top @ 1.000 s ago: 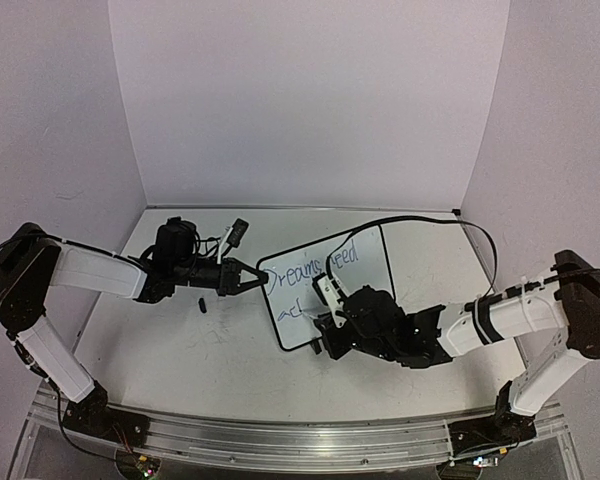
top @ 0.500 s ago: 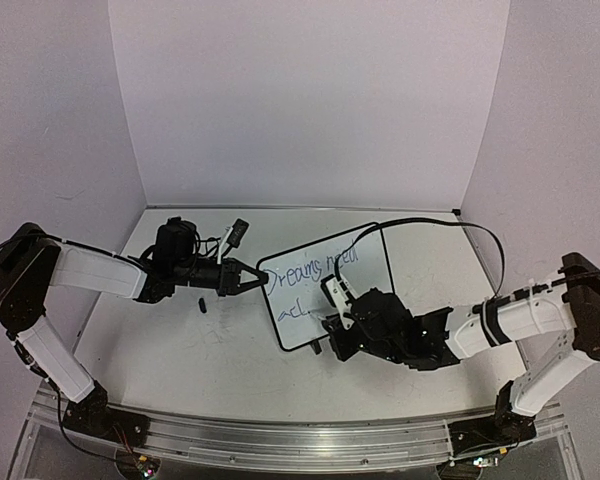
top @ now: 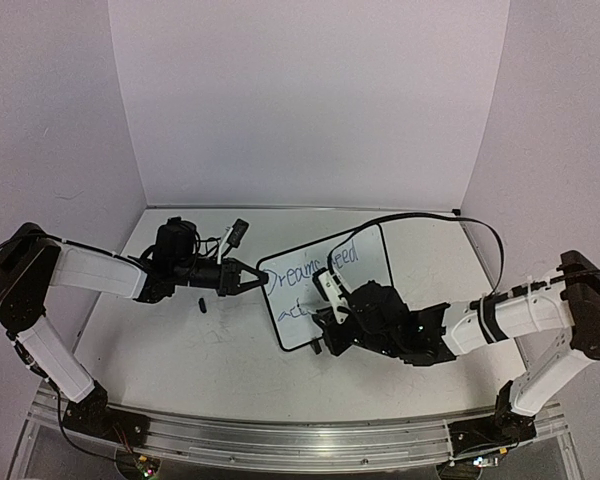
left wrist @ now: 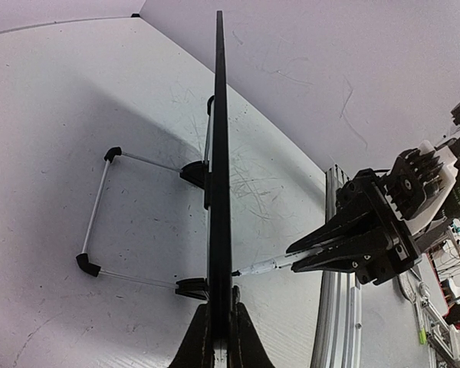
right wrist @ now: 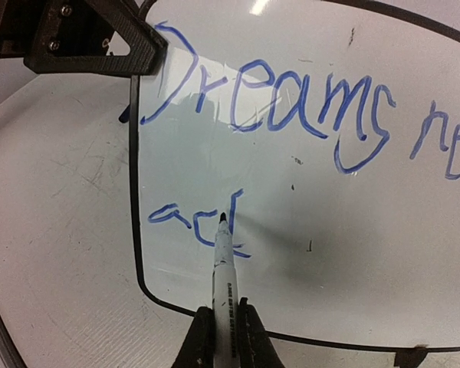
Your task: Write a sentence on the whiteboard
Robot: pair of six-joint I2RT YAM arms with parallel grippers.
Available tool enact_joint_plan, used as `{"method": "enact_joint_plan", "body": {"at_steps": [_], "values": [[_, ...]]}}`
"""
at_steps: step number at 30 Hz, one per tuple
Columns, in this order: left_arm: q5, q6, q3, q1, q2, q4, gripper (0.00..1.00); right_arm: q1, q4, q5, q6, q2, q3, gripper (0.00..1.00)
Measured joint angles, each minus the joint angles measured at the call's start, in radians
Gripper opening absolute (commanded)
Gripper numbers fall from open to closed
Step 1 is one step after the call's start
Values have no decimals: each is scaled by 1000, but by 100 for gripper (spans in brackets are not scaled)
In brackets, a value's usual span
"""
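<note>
The whiteboard [top: 325, 285] stands tilted on the table; the right wrist view shows its face [right wrist: 307, 192], the left wrist view its black edge [left wrist: 218, 192]. The sentence [right wrist: 276, 100] reads "Dreams ne…" in blue, with "act" [right wrist: 195, 222] begun on a second line. My left gripper [top: 261, 278] is shut on the whiteboard's left edge, shown in its own view [left wrist: 219, 337]. My right gripper [right wrist: 222, 337] is shut on a white marker [right wrist: 224, 268], whose tip is at the "t". In the top view the right gripper [top: 332, 318] is at the board's lower part.
A small black cap-like piece [top: 202, 304] lies on the table [top: 210, 350] below the left gripper. The board's wire stand [left wrist: 100, 222] props it from behind. An aluminium rail [top: 280, 435] runs along the near edge.
The right gripper with the marker has moved slightly up and left on the board, and a "t" stroke has been added to the second line. The left gripper holds still.
</note>
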Motion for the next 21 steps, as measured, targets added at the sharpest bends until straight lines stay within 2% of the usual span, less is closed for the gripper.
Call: {"method": "enact_joint_plan", "body": {"at_steps": [14, 21], "values": [[-1, 0, 0, 0, 0, -1, 0, 5, -9, 43, 23, 37, 28, 0], [0, 0, 0, 0, 0, -1, 0, 4, -24, 90, 44, -13, 3, 0]]}}
